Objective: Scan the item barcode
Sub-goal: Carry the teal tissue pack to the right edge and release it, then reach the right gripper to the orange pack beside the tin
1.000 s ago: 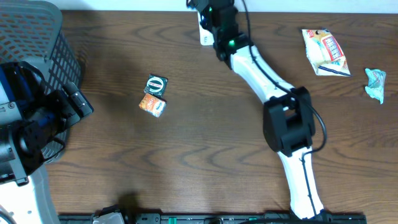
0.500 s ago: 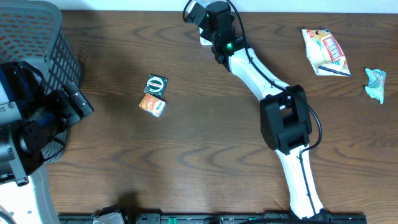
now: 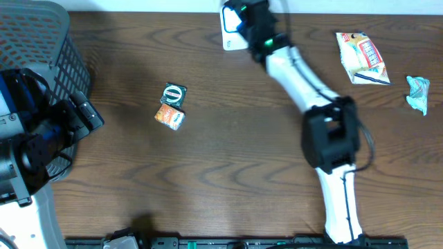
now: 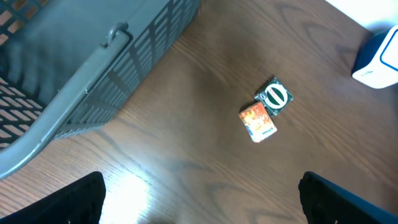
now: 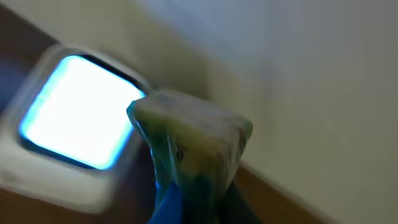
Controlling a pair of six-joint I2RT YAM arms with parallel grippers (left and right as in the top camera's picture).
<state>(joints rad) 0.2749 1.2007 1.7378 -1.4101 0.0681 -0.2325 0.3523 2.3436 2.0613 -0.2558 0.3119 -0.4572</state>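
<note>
We find the packet (image 5: 193, 146) — green and yellow wrapper — held up close before the lit window of the scanner (image 5: 71, 115), at the far edge of the table (image 3: 228, 173). The right gripper (image 3: 248, 15) is clamped tight on it. The left gripper (image 4: 202, 208) stands spread wide, holding nothing, beside the basket (image 3: 41, 41). An orange pack (image 3: 169, 117) and a round-labelled pack (image 3: 174, 94) lie touching mid-table. A snack bag (image 3: 361, 57) and a crumpled wrapper (image 3: 417, 93) lie at the right — well apart from the scanner.
</note>
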